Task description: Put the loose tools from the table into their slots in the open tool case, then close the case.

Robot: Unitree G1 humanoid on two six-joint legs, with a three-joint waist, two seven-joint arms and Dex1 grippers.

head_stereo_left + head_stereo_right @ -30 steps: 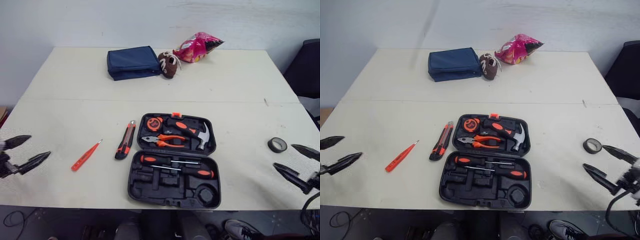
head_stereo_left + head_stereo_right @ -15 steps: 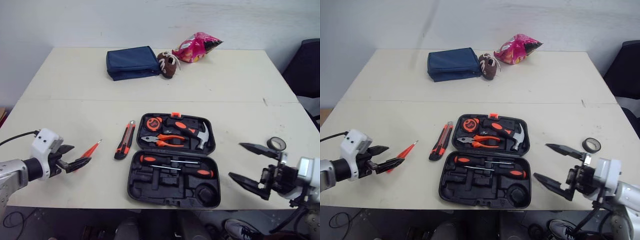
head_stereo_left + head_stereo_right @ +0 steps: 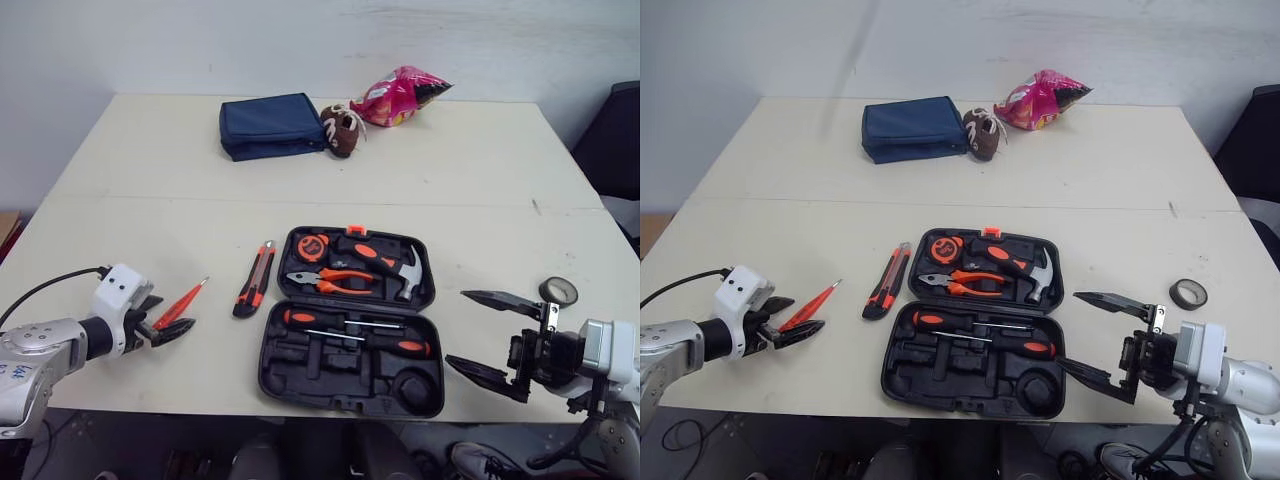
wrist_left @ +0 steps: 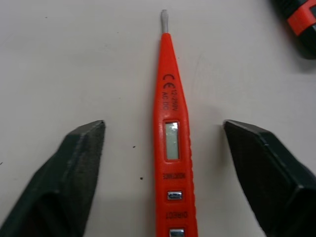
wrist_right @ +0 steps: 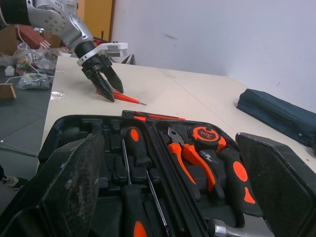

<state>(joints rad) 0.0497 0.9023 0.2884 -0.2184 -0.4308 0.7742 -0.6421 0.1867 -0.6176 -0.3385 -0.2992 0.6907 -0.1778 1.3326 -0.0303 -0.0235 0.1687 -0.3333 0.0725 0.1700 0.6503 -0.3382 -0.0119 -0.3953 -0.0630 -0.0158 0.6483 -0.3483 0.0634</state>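
— Straddling the orange tester pen, the left gripper has its jaws spread wide, one on each side of the shaft, neither touching it.
— Nicely centred. I'd sink until the tips meet the table, then pinch across the thick body, not the thin metal tip.
— And the right gripper?
— Jaws wide apart too, holding nothing, with the open tool case just ahead of them. The utility knife lies beyond the left jaws, towards the case.
— Squeeze gently; that pen could roll.
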